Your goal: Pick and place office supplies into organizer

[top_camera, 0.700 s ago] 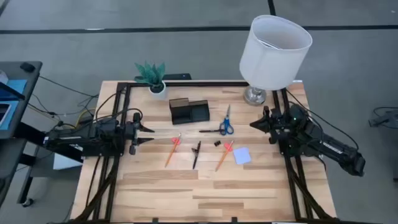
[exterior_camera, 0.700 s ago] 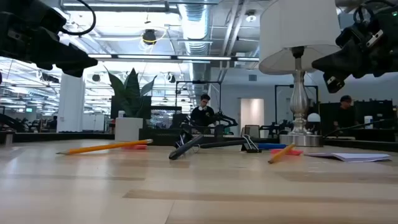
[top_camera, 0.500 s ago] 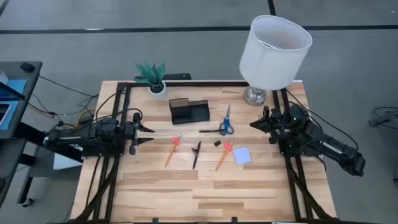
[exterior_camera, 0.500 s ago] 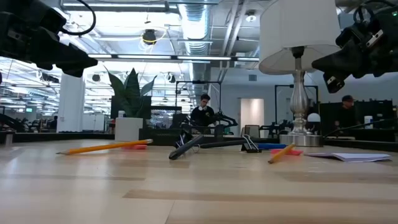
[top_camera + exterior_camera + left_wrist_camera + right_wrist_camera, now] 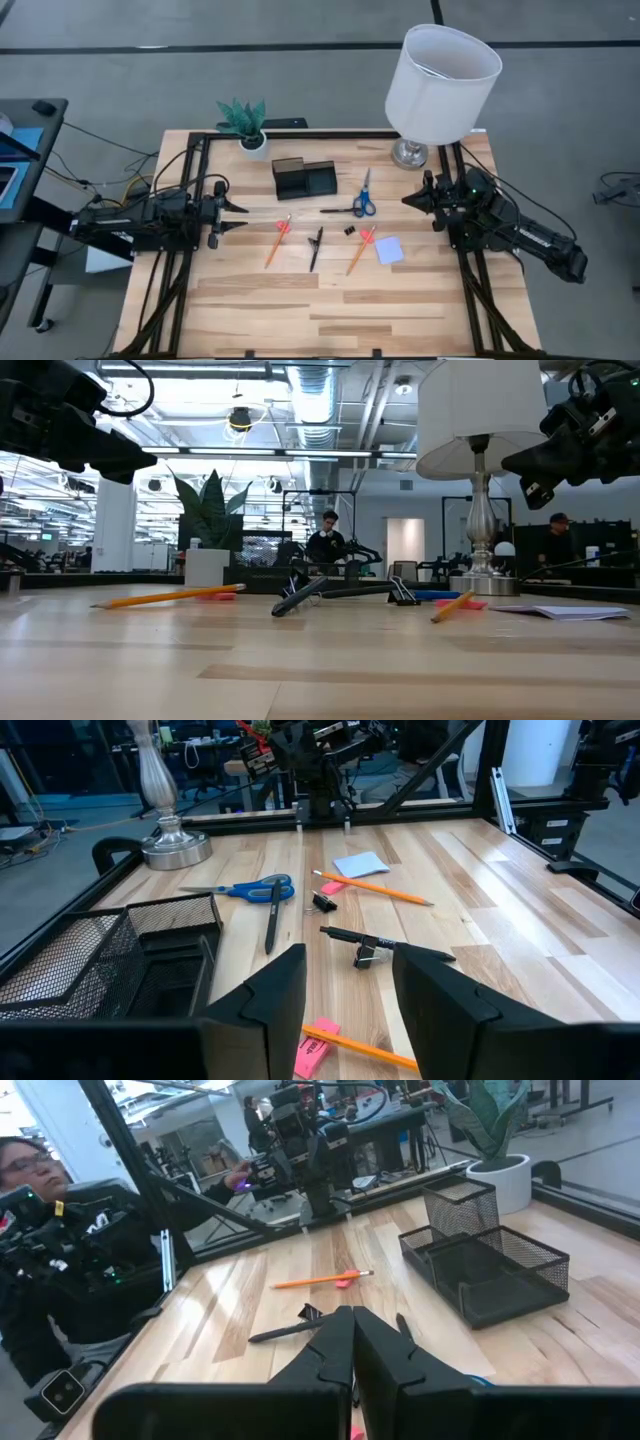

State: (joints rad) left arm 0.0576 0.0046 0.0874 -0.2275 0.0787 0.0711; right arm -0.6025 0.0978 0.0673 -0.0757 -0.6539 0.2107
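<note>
Hovering at the table's left edge, the left gripper (image 5: 236, 218) has its jaws spread and empty, aimed across the wood toward the supplies. The right gripper (image 5: 408, 201) waits at the right edge with its jaws pressed together, holding nothing.

Nothing is in the organizer (image 5: 304, 178) yet; it stands at the back of the table, between the plant pot (image 5: 254, 146) and the lamp (image 5: 410, 152). All supplies lie loose in front of it: a pencil (image 5: 277, 242) nearest the left gripper with a pink eraser (image 5: 284, 228) touching it, the pen (image 5: 316, 247) in the middle, the scissors (image 5: 362, 198) farther back, a clip (image 5: 350, 230), the second pencil (image 5: 358, 251) and the note pad (image 5: 389, 250) to the right.

The step in hand looks like the first pick, and the near pencil is the natural choice for the left arm. To do it well, the gripper should turn so its jaws close across the pencil's shaft, not along it, and come down near the middle, clear of the eraser, so that only the pencil is pinched. A grip near one end would probably let it swing. Descend until the fingertips just meet the wood, close, then lift straight up before carrying it toward the organizer's taller cup section.
</note>
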